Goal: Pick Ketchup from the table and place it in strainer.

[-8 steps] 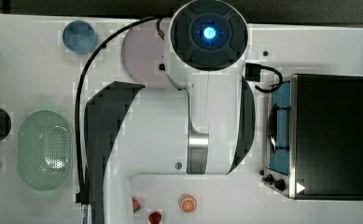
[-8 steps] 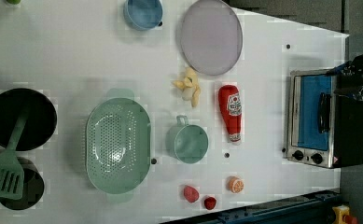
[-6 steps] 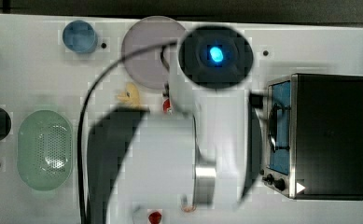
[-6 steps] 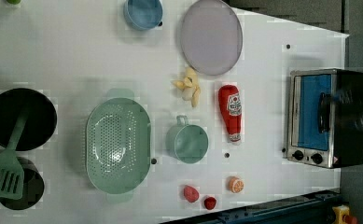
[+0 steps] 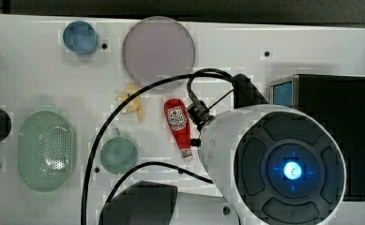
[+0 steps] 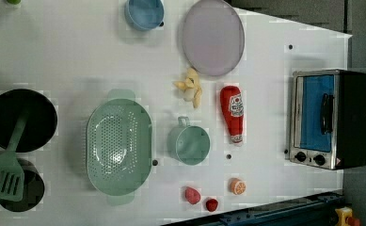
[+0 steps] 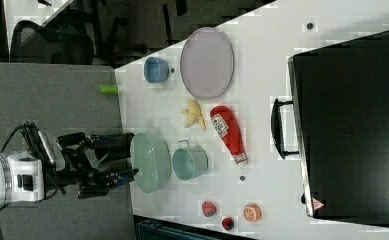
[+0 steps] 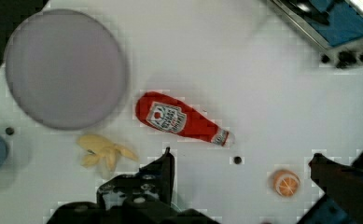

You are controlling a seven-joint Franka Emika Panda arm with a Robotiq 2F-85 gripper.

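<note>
The gripper (image 8: 242,161) hangs above the table (image 6: 77,61) with its jaws spread wide and nothing between them; in the wrist view one dark finger (image 8: 166,163) and the other finger (image 8: 338,175) frame the bare surface just short of the Ketchup (image 8: 181,119). In the right view the gripper (image 7: 124,159) shows side-on, level with the strainer (image 7: 149,162), fingers apart. The Ketchup (image 6: 233,113) lies flat on the table, untouched. In the left view its long axis runs up and down the picture, the broad base toward the lavender plate (image 6: 212,36) and the narrow white cap toward the lower edge. In the top view the Ketchup (image 5: 178,126) lies just left of the arm's white housing (image 5: 264,159), cap again pointing down. The strainer (image 6: 119,147) sits well apart, at the left view's left, its long axis parallel to the bottle's. Between the two stands the teal cup (image 6: 189,143), near the bottle's cap end. The banana peel (image 6: 190,87) lies just beside the bottle's base on the left view's left. The toaster oven (image 6: 329,117) stands at the left view's right, with a strip of open table between it and the bottle. An orange slice (image 6: 238,186) and two strawberries (image 6: 193,195) lie near the table's lower edge in the left view.
</note>
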